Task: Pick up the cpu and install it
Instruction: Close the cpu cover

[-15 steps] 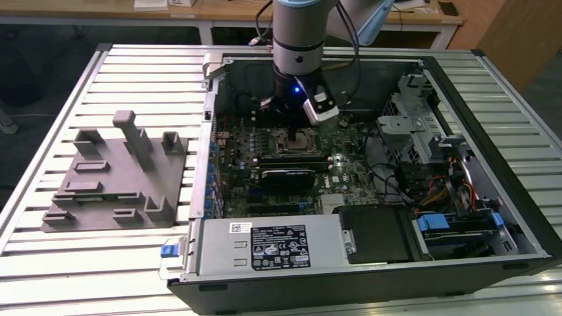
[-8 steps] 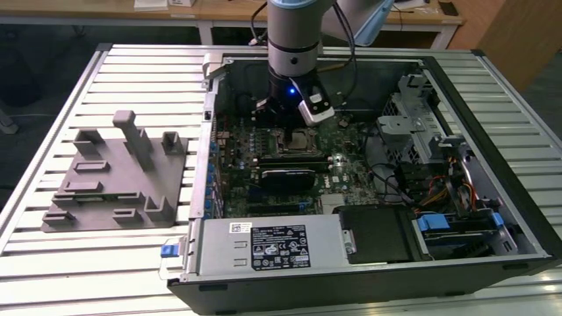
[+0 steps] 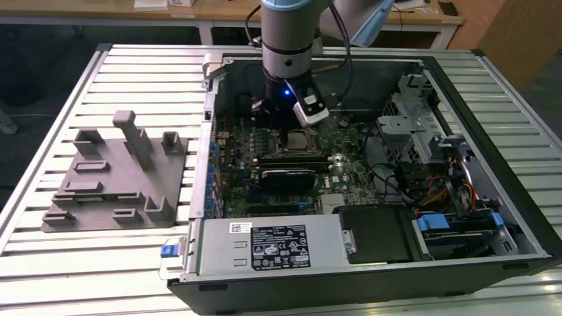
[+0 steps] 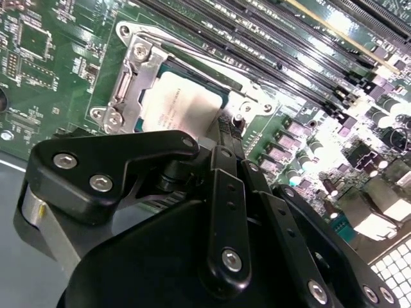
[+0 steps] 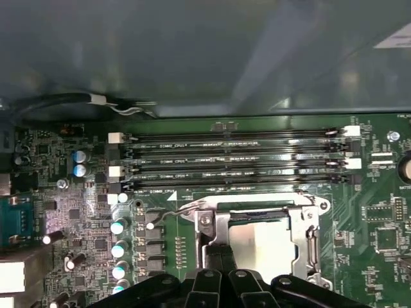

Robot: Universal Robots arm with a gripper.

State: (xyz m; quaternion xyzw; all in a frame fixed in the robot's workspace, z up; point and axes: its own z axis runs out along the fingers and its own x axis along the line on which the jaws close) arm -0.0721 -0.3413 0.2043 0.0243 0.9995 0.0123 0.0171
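The claw (image 4: pixel 230 122) hangs low inside the open computer case (image 3: pixel 527 217), clenched, its two fingers pressed side by side with nothing between them. The cpu (image 4: pixel 183 102) lies flat in its socket directly below and just ahead of the claw's tips, pale top up, with the metal frame (image 4: pixel 131 77) around it. It seems to be seated already, which would explain why the claw carries nothing and sits so close above one edge of the chip.

Room is tight. Beyond the claw, past the far side of the socket, run the long memory slots (image 5: pixel 237 160). To one side of the claw stands a row of small upright capacitors (image 5: pixel 119 247). The frame's raised edges hem the chip in, so the open room is straight above it.
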